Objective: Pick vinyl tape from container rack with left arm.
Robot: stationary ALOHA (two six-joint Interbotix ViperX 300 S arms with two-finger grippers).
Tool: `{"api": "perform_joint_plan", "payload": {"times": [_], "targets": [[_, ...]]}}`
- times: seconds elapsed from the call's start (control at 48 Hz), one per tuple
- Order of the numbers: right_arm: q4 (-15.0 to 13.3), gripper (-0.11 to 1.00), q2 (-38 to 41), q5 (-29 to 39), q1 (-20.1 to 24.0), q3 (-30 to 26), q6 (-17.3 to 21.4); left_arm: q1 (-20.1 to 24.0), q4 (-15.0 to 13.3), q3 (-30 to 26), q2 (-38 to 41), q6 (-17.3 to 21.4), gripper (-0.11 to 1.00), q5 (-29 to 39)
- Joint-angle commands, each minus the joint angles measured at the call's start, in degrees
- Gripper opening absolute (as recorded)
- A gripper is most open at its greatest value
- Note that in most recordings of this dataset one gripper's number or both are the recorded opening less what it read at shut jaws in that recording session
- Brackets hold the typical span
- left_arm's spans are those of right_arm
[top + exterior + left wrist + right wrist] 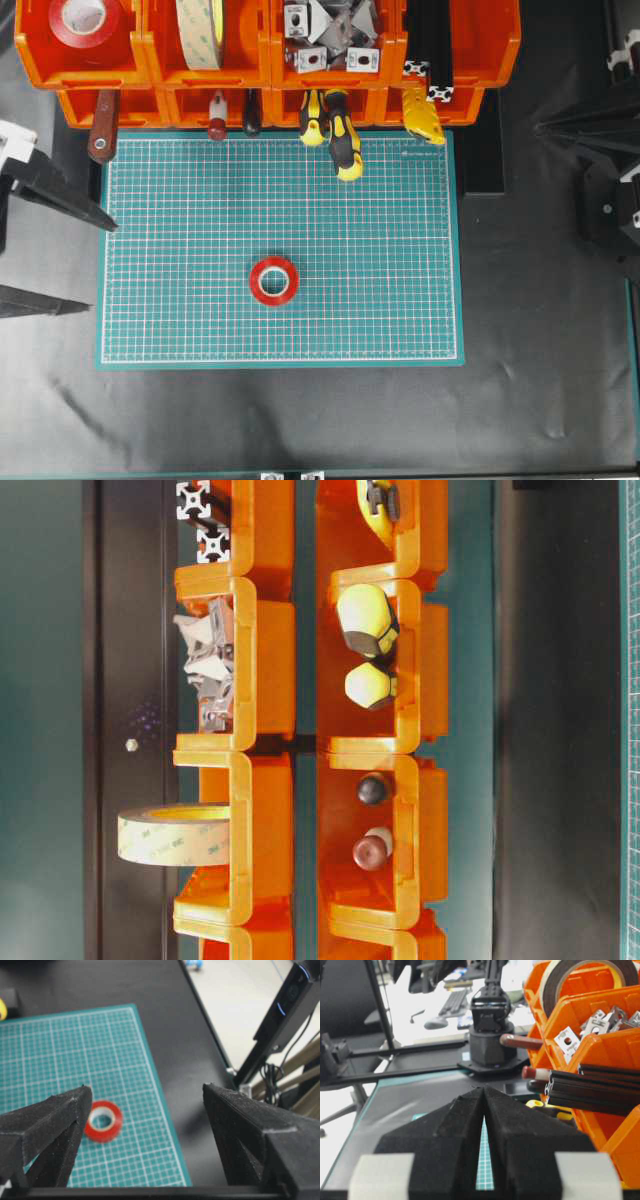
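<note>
Orange container rack (270,60) lines the far edge above the green cutting mat (400,300), where one red vinyl tape (274,280) lies flat, likely already taken out, while the left gripper (145,1125) hangs wide open, holding nothing.

Vinyl tape (274,280): small glossy red ring, white core, lying flat on green mat, lower-centre, well apart from rack. Container rack (150,55): bright orange, two tiers of open bins, along mat's far edge. Left arm gripper (145,1120): black, jaws wide apart, empty, above mat, tape beyond it.
</note>
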Motion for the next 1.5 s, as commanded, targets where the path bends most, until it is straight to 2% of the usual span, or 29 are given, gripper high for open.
{"api": "perform_joint_plan", "payload": {"times": [0.0, 0.437, 1.478], "targets": [[0.09, 0.0, 0.35, -0.18, 0.09, -0.62, 0.0, 0.44, 0.0, -0.44, 0.0, -0.09, 0.86, -0.44], [0.09, 0.0, 0.26, -0.18, 0.18, -0.26, 0.0, 1.05, 0.0, 0.26, -0.88, 0.0, 0.86, -0.7], [0.09, 0.0, 0.26, -1.58, 0.35, 0.35, 0.09, 2.72, 0.0, 2.02, -0.88, -0.09, 0.86, -6.42]]}}
